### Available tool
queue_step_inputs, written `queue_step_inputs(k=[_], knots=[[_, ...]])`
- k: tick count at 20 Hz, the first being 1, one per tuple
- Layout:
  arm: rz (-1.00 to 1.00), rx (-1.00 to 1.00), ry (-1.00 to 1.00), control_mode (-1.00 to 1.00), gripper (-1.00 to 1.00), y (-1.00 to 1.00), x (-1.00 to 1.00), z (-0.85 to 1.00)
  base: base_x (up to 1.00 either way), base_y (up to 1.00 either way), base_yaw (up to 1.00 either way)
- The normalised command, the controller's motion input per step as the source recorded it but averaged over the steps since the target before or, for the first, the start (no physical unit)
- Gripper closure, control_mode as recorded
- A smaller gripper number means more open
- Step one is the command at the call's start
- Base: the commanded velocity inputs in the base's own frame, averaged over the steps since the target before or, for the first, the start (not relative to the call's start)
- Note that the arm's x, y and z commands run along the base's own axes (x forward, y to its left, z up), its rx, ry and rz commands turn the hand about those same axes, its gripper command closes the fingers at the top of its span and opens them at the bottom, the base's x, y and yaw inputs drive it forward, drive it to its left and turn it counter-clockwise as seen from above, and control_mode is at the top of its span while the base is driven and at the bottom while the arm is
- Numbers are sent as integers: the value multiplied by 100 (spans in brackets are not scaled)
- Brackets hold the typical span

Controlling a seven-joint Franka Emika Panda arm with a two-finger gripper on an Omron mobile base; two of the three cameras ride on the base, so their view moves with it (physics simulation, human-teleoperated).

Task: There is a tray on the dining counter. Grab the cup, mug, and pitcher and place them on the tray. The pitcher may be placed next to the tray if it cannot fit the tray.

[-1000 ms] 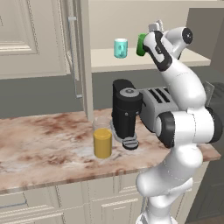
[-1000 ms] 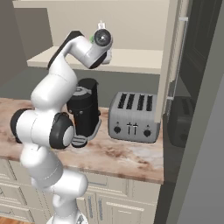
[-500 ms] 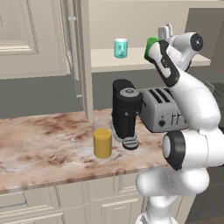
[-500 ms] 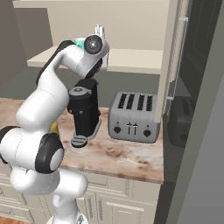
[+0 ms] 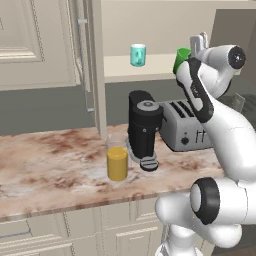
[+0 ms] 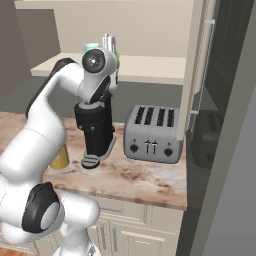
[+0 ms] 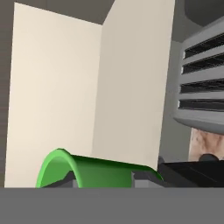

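My gripper is shut on the green cup, holding it in the air in front of the shelf. In the hand view the cup lies sideways between the fingertips. The teal mug stands on the shelf to the cup's left; in the right base view the mug peeks out behind my arm. The glass pitcher of yellow liquid stands on the marbled worktop below. The tray and dining counter are out of view.
A black coffee machine and a grey toaster stand on the worktop under the shelf, right of the pitcher. An open cabinet door's edge hangs left of the shelf. A tall dark appliance bounds the right side.
The arm has swung right and back from the shelf with the cup in the gripper; the cup has left its spot beside the mug. Mug and pitcher have not moved.
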Motion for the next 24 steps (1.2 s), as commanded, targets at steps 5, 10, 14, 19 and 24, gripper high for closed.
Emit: queue_step_inputs(k=[5, 10, 14, 19, 24], knots=[[2, -1, 10, -100, 100, -1, -68, 0, 0, 0, 0], [7, -1, 23, -100, 100, 0, -64, -3, 0, 0, 0], [3, 0, 25, -100, 100, 0, -63, -4, 0, 0, 0], [0, 0, 17, -100, 100, 2, -61, -12, 0, 0, 0], [0, 0, 7, -100, 100, 6, -66, -21, 0, 0, 0]])
